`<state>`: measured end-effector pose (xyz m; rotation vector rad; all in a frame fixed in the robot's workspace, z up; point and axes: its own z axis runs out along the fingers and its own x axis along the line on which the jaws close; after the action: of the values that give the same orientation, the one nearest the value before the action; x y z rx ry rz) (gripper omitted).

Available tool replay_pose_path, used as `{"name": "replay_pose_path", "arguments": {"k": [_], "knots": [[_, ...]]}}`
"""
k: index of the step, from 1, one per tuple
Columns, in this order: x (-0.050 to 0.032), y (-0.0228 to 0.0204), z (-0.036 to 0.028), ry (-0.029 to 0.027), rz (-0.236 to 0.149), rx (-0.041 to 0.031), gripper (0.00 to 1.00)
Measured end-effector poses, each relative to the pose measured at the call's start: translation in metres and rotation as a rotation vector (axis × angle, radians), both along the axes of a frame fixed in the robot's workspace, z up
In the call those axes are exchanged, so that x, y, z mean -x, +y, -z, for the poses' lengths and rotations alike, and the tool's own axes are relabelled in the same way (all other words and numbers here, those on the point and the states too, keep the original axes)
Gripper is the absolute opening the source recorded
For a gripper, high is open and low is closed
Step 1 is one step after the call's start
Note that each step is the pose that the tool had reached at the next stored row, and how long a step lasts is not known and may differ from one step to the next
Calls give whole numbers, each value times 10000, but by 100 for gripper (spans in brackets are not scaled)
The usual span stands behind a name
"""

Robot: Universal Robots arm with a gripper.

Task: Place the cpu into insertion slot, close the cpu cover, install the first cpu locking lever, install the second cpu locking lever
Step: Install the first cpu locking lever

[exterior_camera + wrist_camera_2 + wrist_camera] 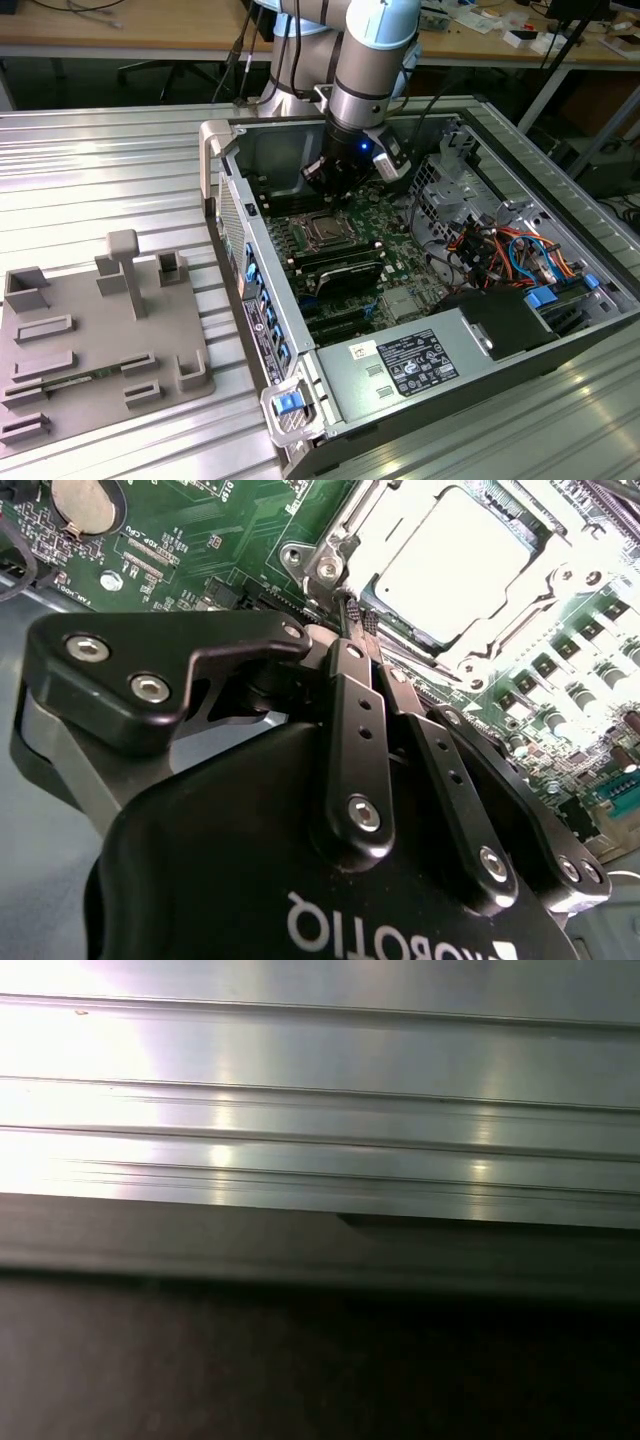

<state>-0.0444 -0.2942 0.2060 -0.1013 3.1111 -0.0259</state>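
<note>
Ribbed metal tabletop held our open computer case [262,330]; cpu [455,560] sat under its closed cpu cover [345,540]. Our gripper [352,615], fingers pinched together on nothing, worked a locking lever, needing a careful push.

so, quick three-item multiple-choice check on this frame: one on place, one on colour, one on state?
1. Where is the end effector?
A. Over the grey fixture plate
B. Inside the open computer case, by the socket
C. Above the bare table

2. What colour is the circuit board around the socket?
A. Red
B. White
C. Green

3. What is the state of the cpu?
A. Seated in the insertion slot, framed by the cpu cover
B. Held in mid-air
C. Lying on the fixture plate

Answers:
1 B: the end effector reaches into the computer case, its tips at a corner of the socket.
2 C: the circuit board is green in the second wrist view.
3 A: the cpu lies flat in the insertion slot, with the cpu cover around its silver top.
</note>
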Motion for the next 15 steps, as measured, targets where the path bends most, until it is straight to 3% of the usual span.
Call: {"name": "replay_pose_path", "arguments": {"k": [4,7,15], "knots": [[0,0,7,3,0,58,11],[1,-2,23,17,0,159,11],[-1,18,37,17,0,163,11]]}}
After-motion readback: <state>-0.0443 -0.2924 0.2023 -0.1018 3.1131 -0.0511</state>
